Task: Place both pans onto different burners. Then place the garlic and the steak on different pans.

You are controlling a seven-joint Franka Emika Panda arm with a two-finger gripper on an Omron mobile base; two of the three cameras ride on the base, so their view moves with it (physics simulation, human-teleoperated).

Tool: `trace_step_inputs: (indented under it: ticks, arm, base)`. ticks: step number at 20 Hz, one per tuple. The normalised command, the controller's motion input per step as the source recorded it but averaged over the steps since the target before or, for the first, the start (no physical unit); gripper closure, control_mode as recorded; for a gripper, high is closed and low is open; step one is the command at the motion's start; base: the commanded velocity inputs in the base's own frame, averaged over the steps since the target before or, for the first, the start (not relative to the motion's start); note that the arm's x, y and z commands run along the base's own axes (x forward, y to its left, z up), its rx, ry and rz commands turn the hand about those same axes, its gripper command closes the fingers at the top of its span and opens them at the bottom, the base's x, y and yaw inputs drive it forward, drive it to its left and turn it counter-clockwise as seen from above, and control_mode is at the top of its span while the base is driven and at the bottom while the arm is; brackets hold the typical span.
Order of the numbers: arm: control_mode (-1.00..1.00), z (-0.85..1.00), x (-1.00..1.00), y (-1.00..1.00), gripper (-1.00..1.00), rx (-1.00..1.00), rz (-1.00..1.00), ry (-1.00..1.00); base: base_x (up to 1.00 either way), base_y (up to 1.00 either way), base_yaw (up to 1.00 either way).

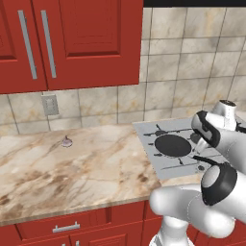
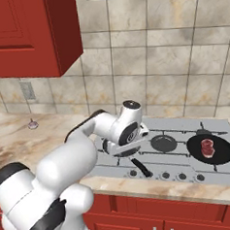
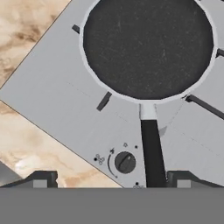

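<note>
The cooktop (image 2: 163, 155) is set into the counter (image 1: 72, 168), at its right portion, against the tiled wall. One pan (image 3: 148, 48) sits on a burner at the cooktop's left side, handle pointing toward the front edge, beside a knob (image 3: 125, 162). A second pan (image 2: 210, 149) sits on a burner at the cooktop's right side, with the steak (image 2: 206, 146) lying in it. A bare burner (image 2: 163, 143) lies between the two pans. The garlic (image 1: 67, 141) rests on the counter, well left of the cooktop, near the wall, below the cabinets (image 1: 67, 43). The claw (image 3: 111, 179) hangs above the left pan's handle.
</note>
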Motion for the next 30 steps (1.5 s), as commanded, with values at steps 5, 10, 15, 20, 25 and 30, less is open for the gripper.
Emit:
trace_step_inputs:
  ticks: [5,10,15,20,25,30]
  arm:
    - [-1.00,0.24,-0.01,0.73,-1.00,0.00,0.00,-0.02]
    - [-1.00,0.04,0.00,0.80,-1.00,0.00,0.04,-0.05]
    - [-1.00,0.00,0.00,0.73,-1.00,0.00,0.07,-0.03]
    - [-1.00,0.00,0.00,0.63,-1.00,0.01,0.10,-0.04]
    - [-1.00,0.00,0.03,0.69,-1.00,0.03,0.05,-0.01]
    - [-1.00,0.00,0.00,0.52,-1.00,0.05,0.06,0.00]
  base:
    - [0.00,0.00,0.00]
    - [0.00,0.00,0.00]
    - [0.00,0.00,0.00]
    - [0.00,0.00,0.00]
    - [0.00,0.00,0.00]
    - [0.00,0.00,0.00]
